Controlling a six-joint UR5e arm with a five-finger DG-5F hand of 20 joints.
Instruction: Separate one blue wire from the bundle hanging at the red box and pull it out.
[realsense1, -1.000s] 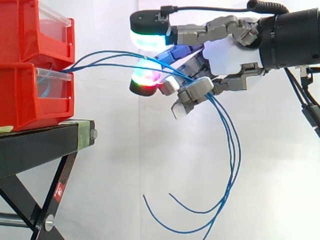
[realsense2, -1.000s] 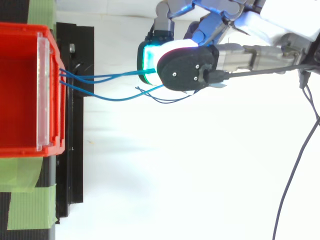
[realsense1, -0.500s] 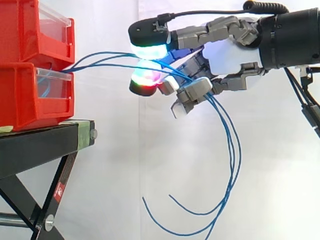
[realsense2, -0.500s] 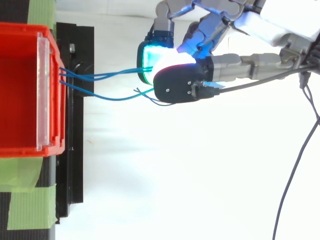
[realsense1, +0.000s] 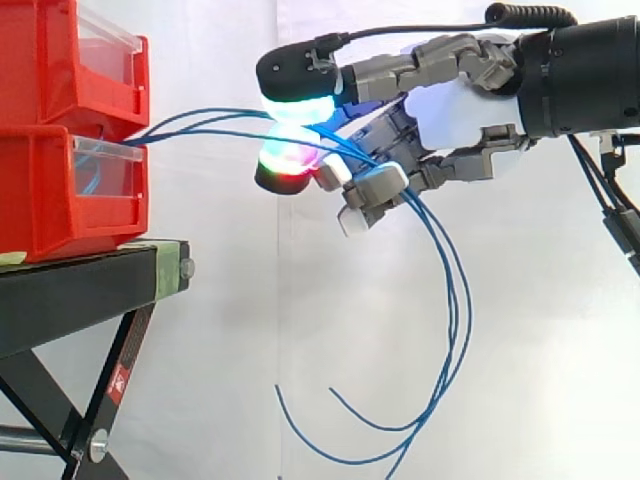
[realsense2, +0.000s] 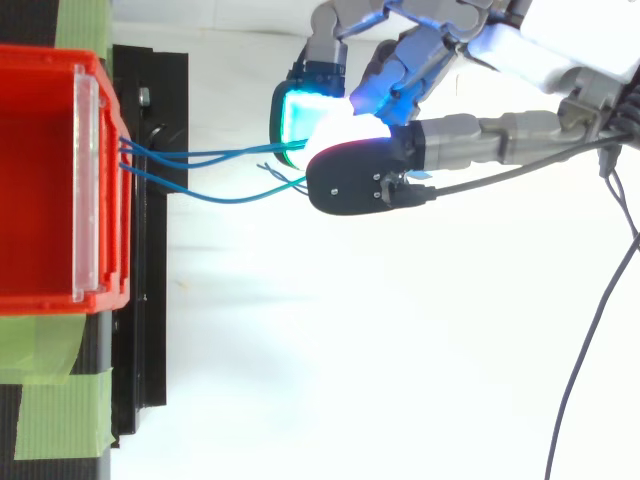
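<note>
Though apart from the red bins (realsense1: 50, 200), fingers (realsense1: 372, 186) of the hand (realsense1: 455, 110) tight around blue wires (realsense1: 452, 300)

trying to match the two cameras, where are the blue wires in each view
Side view: the blue wires leave the red bins at the left, pass through the hand's curled fingers at upper centre, then hang in a loop to the bottom edge.
Top view: the blue wires run across the upper middle, from the bin front to the hand.
Shared landmark: the red bins, at the left in both.
</note>
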